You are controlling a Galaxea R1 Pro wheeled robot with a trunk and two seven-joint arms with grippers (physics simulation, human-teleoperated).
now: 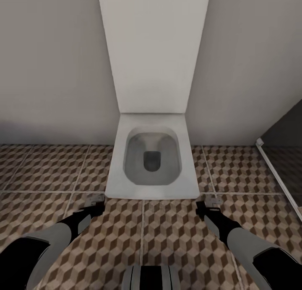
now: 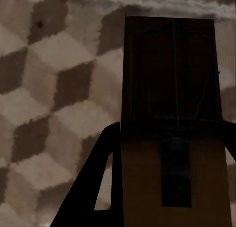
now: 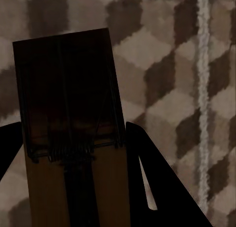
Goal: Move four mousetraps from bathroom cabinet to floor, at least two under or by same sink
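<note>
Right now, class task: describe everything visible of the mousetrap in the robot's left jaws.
The mousetrap is a flat rectangular wooden board, light brown near the camera and shadowed dark at its far half. Thin wire bars, a coiled spring across the middle and a dark metal plate sit on its face. The left gripper holds it between its dark fingers, above the cube-patterned floor tiles.

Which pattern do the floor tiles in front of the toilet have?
The bathroom floor has a cube pattern in brown, beige and white with pale grout lines, clearest in the head view.
</note>
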